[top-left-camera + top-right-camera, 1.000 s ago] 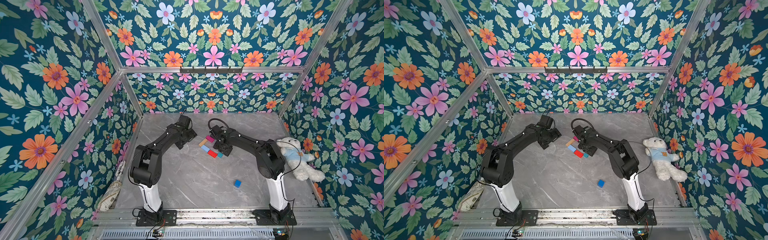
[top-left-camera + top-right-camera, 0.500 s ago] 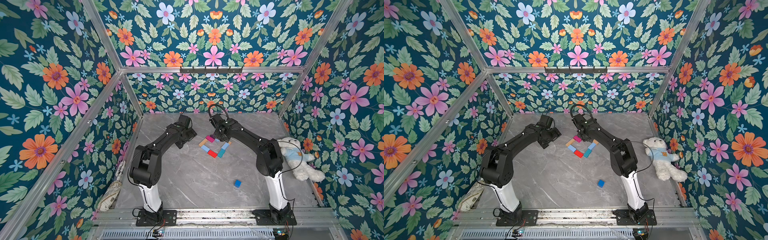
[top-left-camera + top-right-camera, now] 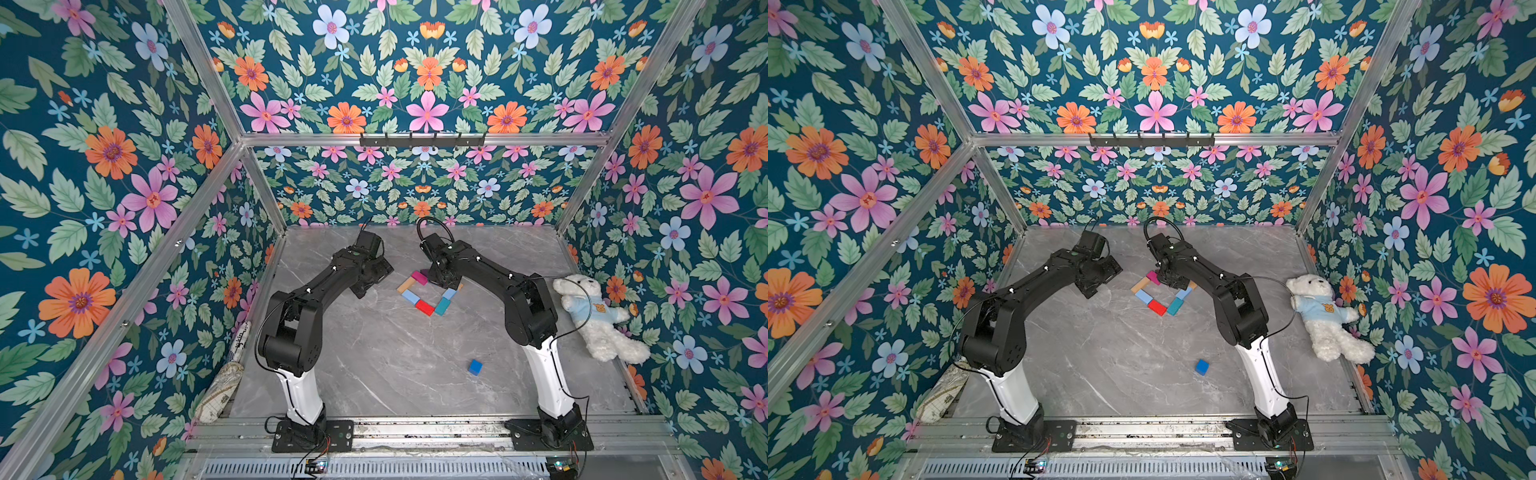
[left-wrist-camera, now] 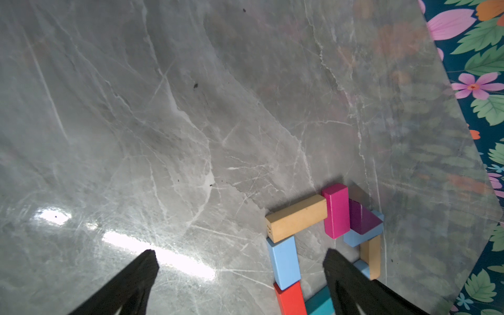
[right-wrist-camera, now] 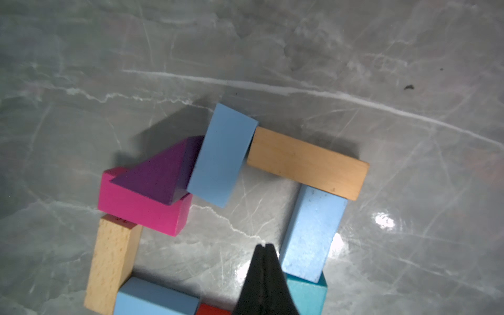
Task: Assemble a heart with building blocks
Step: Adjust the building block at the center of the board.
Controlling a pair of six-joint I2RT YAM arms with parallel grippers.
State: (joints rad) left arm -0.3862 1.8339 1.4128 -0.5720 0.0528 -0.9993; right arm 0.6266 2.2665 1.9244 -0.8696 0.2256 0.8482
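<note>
The heart (image 3: 424, 306) is a small hollow outline of building blocks at mid-table, in both top views (image 3: 1157, 306). In the right wrist view a purple triangle (image 5: 161, 174) sits wedged between a magenta block (image 5: 141, 210) and a light blue block (image 5: 221, 155), joined by tan (image 5: 305, 163), light blue (image 5: 311, 234) and teal (image 5: 308, 297) blocks. My right gripper (image 5: 264, 245) is shut with nothing in it, over the outline's hollow middle beside that light blue block. My left gripper (image 4: 240, 253) stands wide open and empty, just left of the heart. A loose blue block (image 3: 475, 367) lies nearer the front.
A white plush bear (image 3: 594, 316) lies against the right wall. A rolled patterned cloth (image 3: 220, 390) rests at the table's front left edge. Floral walls close in the left, back and right sides.
My right gripper has closed and swung from the heart's right side toward the back, then settled over the heart's upper right. The left arm has stayed put.
</note>
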